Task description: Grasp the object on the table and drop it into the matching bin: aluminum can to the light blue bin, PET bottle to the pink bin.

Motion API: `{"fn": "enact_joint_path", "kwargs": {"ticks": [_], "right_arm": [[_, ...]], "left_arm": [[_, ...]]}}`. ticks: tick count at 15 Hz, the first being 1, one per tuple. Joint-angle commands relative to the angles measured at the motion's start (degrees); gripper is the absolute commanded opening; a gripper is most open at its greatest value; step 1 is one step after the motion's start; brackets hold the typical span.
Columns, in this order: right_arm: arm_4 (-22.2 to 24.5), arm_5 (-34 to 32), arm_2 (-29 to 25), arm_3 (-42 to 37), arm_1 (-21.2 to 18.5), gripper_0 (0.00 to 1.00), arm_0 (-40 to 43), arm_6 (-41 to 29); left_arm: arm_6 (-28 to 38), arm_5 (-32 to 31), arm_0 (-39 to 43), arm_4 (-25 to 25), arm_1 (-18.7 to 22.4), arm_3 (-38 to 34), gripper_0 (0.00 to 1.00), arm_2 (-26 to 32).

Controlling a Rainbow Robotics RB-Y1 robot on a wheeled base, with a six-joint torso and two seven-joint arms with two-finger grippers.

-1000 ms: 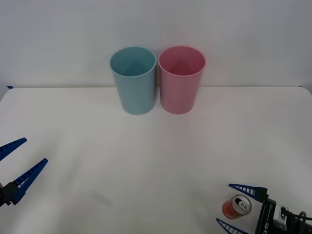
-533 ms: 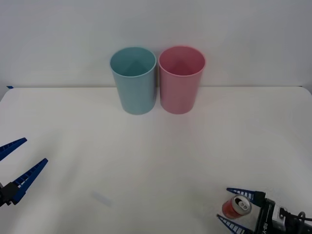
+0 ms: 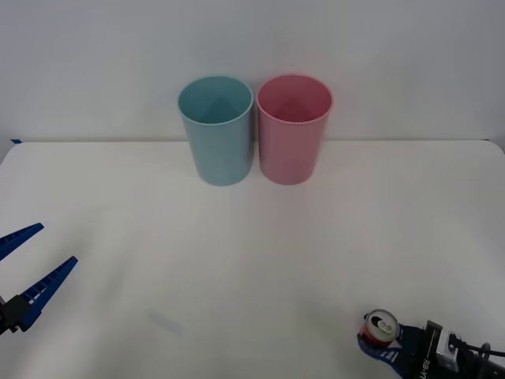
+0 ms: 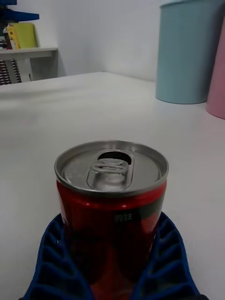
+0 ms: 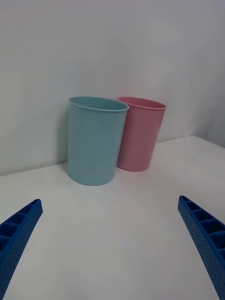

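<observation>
Right gripper (image 3: pixel 379 341) clamped on upright aluminum can (image 4: pixel 111 206) at table (image 3: pixel 252 260) near edge; left gripper (image 3: pixel 24 272) spread apart, idle.

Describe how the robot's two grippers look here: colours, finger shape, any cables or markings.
Both have blue, ribbed, lattice-patterned fingers tapering to pointed tips. The left gripper joins a black mount at the frame edge. The right gripper sits on a black wrist block with white lettering, a small white part and a thin black cable.
</observation>
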Motion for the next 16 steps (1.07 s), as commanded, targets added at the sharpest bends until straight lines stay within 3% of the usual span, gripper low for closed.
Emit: {"fn": "enact_joint_path", "kwargs": {"ticks": [1, 5, 16], "right_arm": [[-0.5, -0.4, 0.0, 0.0, -0.1, 0.00, -0.2, -0.5], [-1.7, -0.7, 0.0, -2.9, -0.8, 0.00, -0.1, -2.0], [-6.0, 1.5, -0.1, -21.4, -1.8, 0.00, 2.1, -23.0]], "left_arm": [[0.0, 0.0, 0.0, 0.0, 0.0, 0.0, 1.00, 0.0], [0.0, 0.0, 0.0, 0.0, 0.0, 0.0, 1.00, 0.0], [0.0, 0.0, 0.0, 0.0, 0.0, 0.0, 1.00, 0.0]]}}
